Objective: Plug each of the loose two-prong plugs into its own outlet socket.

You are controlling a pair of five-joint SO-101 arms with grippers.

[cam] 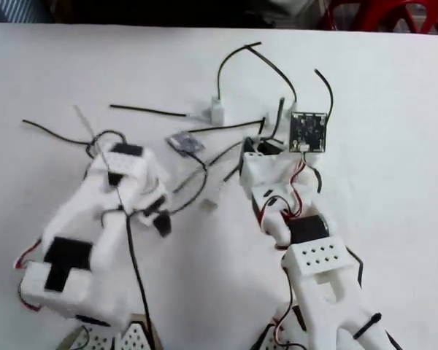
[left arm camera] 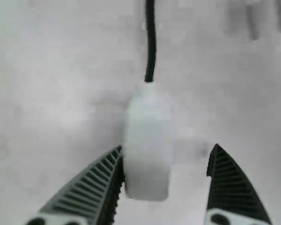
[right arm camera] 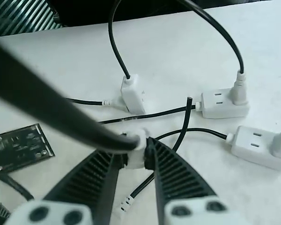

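Observation:
A white outlet on a black cord lies on the white table between the fingers of my open left gripper; one finger is against it, the other stands apart. In the high view a white plug lies mid-table, right of my left gripper. My right gripper is shut on another white plug with a thick black cord, and sits at the table's middle. A white outlet with a plug in it lies beyond it. Two more outlets each hold a plug.
A small circuit board sits on the left arm's wrist. Thin black cords cross the middle and back of the table. A black camera board sits on the right arm's wrist. The table's far edge meets a dark background.

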